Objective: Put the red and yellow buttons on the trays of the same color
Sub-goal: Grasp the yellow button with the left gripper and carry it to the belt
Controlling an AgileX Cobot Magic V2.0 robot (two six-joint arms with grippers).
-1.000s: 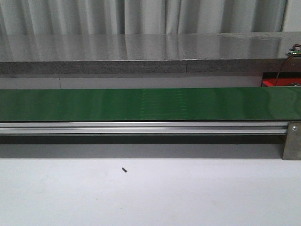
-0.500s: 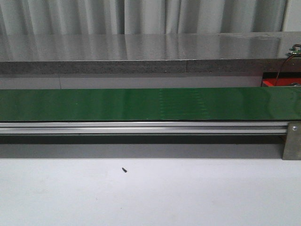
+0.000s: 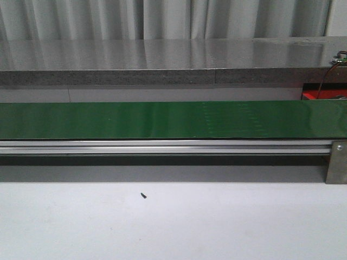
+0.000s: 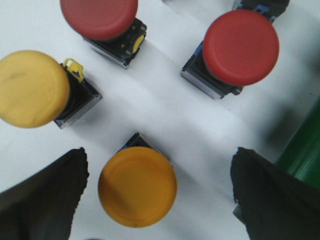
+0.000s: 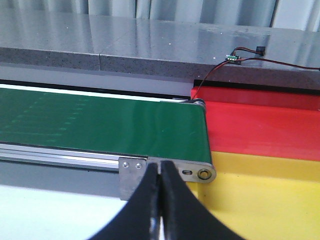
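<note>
In the left wrist view my left gripper (image 4: 159, 192) is open above a white surface. An orange-yellow button (image 4: 137, 186) stands between its fingers, nearer one of them. Another yellow button (image 4: 31, 88) and two red buttons (image 4: 241, 47) (image 4: 99, 17) stand beyond it. In the right wrist view my right gripper (image 5: 160, 172) is shut and empty, held near the end of the green conveyor belt (image 5: 100, 125). The red tray (image 5: 260, 127) and the yellow tray (image 5: 260, 200) lie side by side past the belt's end. Neither gripper shows in the front view.
The front view shows the green belt (image 3: 162, 120) on its aluminium rail (image 3: 162, 146), a grey stone ledge (image 3: 162, 59) behind it, and white table (image 3: 173, 227) in front with a small dark speck (image 3: 143, 195). A metal bracket (image 3: 337, 162) ends the rail at right.
A faint patterned patch on the belt has shifted to the right. Nothing else in the front view has moved.
</note>
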